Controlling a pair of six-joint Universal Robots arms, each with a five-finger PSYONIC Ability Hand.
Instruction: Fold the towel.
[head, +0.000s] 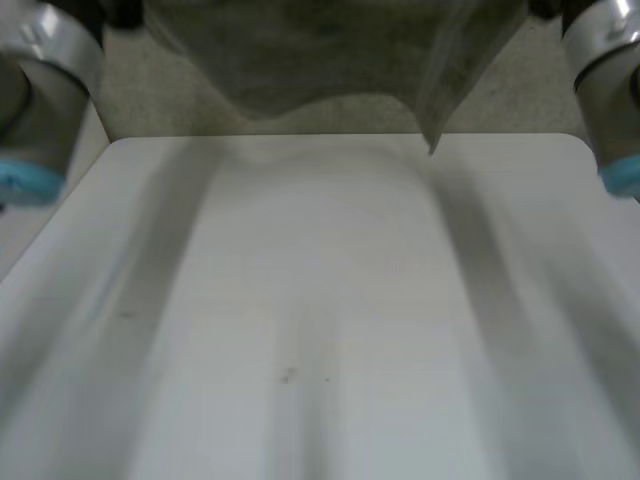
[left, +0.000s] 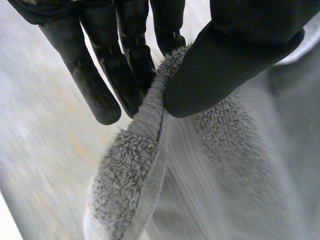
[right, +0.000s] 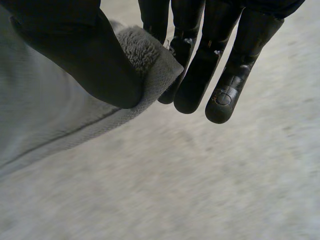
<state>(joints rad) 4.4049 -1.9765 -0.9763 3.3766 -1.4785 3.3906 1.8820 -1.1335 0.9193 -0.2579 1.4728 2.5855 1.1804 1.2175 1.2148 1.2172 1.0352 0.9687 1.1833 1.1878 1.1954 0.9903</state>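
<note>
Black thumb (left: 225, 65) and straight fingers (left: 107, 85) of the left hand (left: 240, 30) pinch the towel (left: 200, 170) between them. The thumb presses on one face of the grey terry cloth and the fingers lie against the other face. The hemmed edge runs out past the fingertips, and the rest of the cloth falls away from the thumb.

The right hand (right: 75, 40) grasps in the same way. Its thumb (right: 100, 70) lies over a corner of the towel (right: 50, 120) and presses it against the nearest finger. The other fingers (right: 200, 75) stand straight just beside the corner, free of cloth. A thin stitched line runs along the cloth near its edge.

In the head view the towel (head: 300, 50) hangs at the upper middle of the frame, spread between the two arms. Its lower edge is curved, and one corner points down, right of centre, at the far edge of the table (head: 320, 300). I cannot tell if this corner touches the table. The left arm (head: 40, 90) is in the upper left corner and the right arm (head: 610, 80) in the upper right, both grey with a light-blue cap. The white table takes the lower part of the frame, and a small dark speck (head: 288, 375) lies below its centre. Beige floor (head: 150, 95) shows behind the table, beside the towel.
</note>
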